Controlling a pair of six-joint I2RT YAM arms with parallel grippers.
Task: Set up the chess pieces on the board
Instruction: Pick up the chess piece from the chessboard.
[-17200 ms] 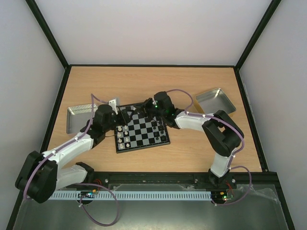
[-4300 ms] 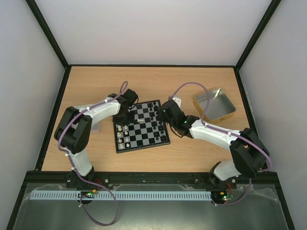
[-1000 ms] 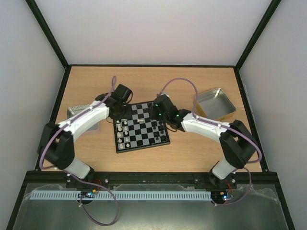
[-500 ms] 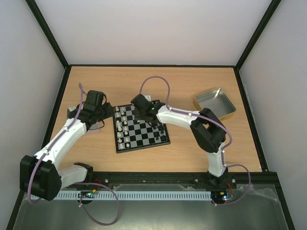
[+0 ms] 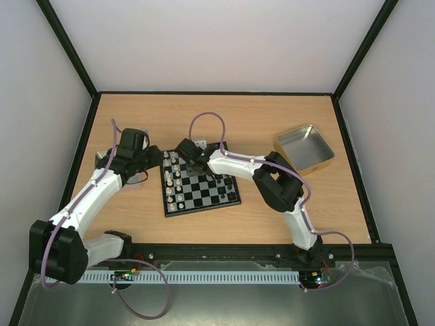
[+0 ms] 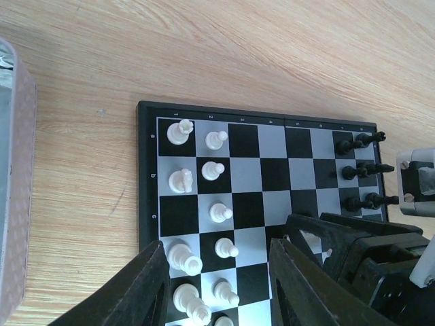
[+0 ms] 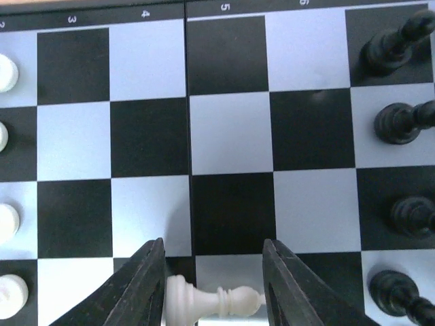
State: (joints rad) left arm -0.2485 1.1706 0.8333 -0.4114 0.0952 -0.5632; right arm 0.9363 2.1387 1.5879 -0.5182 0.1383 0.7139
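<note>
Pale wooden tabletop [image 5: 204, 115] under everything. On it, nearer the arms, small square chessboard of black and light grey checks [image 5: 211, 193]. Well apart to its right, rectangular gold-coloured metal tin [image 5: 306, 146], silver inside; just beside its left edge, second tin, silver, partly hidden.

Against one second ago: a swing of the right gripper [image 7: 212, 258] from the board's right side over to its far-left part. Now low over the middle squares, closed on a tiny cream-white chess piece [image 7: 211, 302] lying sideways between the fingers. For the left gripper [image 6: 219, 248], a retreat from the far corner toward the left tin; jaws apart, nothing between them.

Along the left side, cream-white chessmen [image 6: 217, 212] in two files, with one empty square in the outer file. Along the right side, black chessmen [image 6: 360, 170].

Probable meaning: one more white man on the way to that empty square, release not yet done.
</note>
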